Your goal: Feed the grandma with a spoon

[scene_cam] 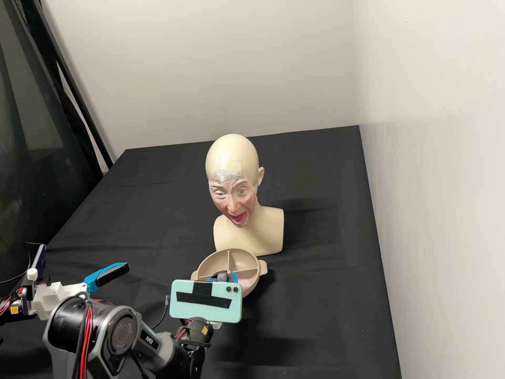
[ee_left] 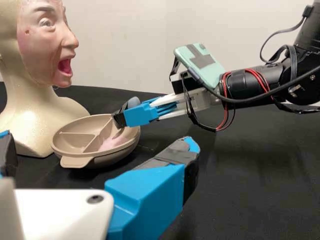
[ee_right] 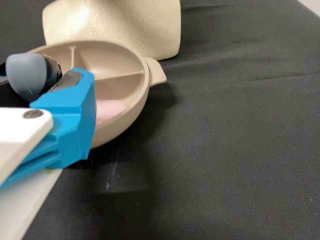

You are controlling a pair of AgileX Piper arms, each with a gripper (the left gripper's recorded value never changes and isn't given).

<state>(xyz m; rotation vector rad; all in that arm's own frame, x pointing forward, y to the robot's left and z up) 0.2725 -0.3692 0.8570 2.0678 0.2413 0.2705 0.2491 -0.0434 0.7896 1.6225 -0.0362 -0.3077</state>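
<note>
A pale, bald mannequin head with an open red mouth stands upright on its bust near the middle of the black cloth-covered surface, well clear of every edge. Just on the near-edge side of the bust sits a beige round plastic bowl split into compartments, with a small tab handle on its rim. Whether bowl and bust touch cannot be told. A pink mass lies in one compartment, the one on the side away from the bust.

The right claw hangs over the bowl's near rim with its blue fingers pressed together on a grey-blue spoon. Only the spoon's rounded end shows above the fingertips, and the rest is hidden, so it cannot be told whether the spoon reaches the food. A mint-green phone with black tape strips is fixed on top of this arm's wrist.

The left claw is held low toward the surface's left edge and nearer its near edge. Its fingers are spread wide apart with nothing between them, and it points across at the bowl and the bust. It stays well apart from both.

White walls rise behind the far edge and along the right edge.
</note>
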